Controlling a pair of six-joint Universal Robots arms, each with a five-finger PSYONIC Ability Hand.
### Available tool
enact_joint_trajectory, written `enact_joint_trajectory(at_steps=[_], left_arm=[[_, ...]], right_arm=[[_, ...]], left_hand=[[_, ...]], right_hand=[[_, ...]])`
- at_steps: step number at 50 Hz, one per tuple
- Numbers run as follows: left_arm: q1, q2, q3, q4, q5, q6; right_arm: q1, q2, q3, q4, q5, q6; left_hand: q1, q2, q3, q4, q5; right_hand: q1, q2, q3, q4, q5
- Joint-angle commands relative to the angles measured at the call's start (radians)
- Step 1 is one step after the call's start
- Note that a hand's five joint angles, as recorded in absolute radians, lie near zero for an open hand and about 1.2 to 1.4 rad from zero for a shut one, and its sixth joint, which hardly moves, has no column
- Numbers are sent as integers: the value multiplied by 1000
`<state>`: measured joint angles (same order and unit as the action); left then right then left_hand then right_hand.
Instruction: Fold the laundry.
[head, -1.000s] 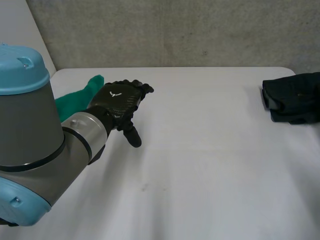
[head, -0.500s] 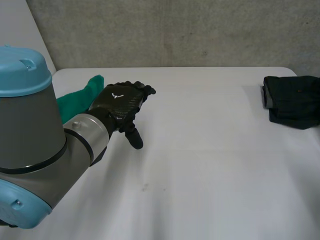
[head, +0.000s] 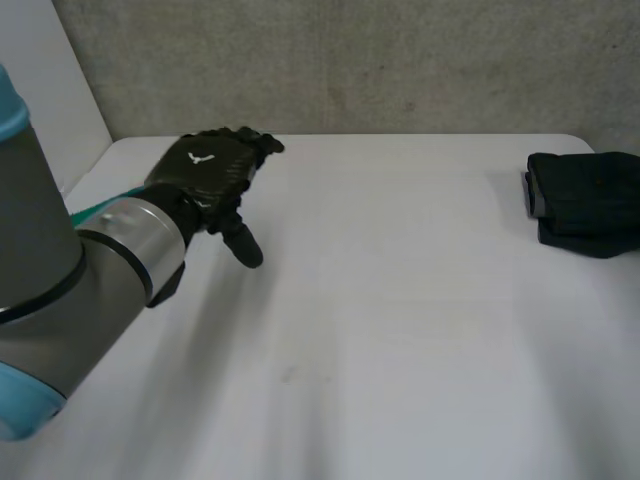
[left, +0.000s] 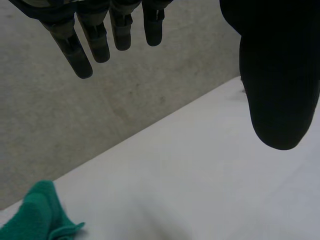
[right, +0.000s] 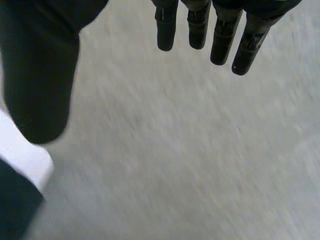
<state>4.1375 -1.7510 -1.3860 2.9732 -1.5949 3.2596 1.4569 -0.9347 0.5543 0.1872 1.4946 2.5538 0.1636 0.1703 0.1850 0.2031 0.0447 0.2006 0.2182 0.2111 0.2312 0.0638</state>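
**One piece looks done, the green one not yet begun**

We read the task as roughly half finished. The dark garment (head: 585, 200) lies at the right edge of the table (head: 400, 300) as a compact, squared bundle with layered edges. We take it for a piece already folded and set aside, though we cannot see how neat the folds are.

The green cloth (left: 35, 212) lies at the table's far left corner, bunched and with no tidy edges. In the head view only a sliver of it shows past the left arm. We judge it to be the piece left to do.

The left hand (head: 210, 170) hovers above the table's far left part, near the green cloth but apart from it. In its wrist view the fingers (left: 95, 42) are straight and spread, the thumb stands wide, and nothing is held. The right hand (right: 42, 80) is likewise relaxed and empty, its fingers (right: 220, 37) straight. It is off the table and faces grey floor beyond the table's corner.

The middle of the table is bare, so there is room to work. As we see it, the green cloth has to be taken up, brought to the middle of the table, spread flat and folded. None of these steps is under way.
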Motion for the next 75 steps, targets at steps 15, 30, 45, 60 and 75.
enact_joint_trajectory(at_steps=[15,30,45,60,75], left_arm=[[437,-169,42,90,6,342],[563,-596,315,233,29,471],[543,-878,600,239,55,471],[181,-397,144,225,10,249],[-301,-272,-93,149,-54,154]], right_arm=[[600,-368,966,-152,-352,229],[645,-326,1181,-305,-281,169],[634,-323,1214,-316,-275,161],[505,-337,1073,-299,-174,161],[396,-339,1013,-276,-162,157]], left_hand=[[11,4,-11,-29,-45],[11,4,-11,-29,-45],[1226,1220,1205,1187,1171],[1233,1226,1211,1193,1177],[146,139,125,106,90]], right_hand=[[-26,-44,-37,-57,-64],[-26,-44,-37,-57,-64],[-26,-44,-37,-57,-64],[-26,-44,-37,-57,-64],[-26,-44,-37,-57,-64]])
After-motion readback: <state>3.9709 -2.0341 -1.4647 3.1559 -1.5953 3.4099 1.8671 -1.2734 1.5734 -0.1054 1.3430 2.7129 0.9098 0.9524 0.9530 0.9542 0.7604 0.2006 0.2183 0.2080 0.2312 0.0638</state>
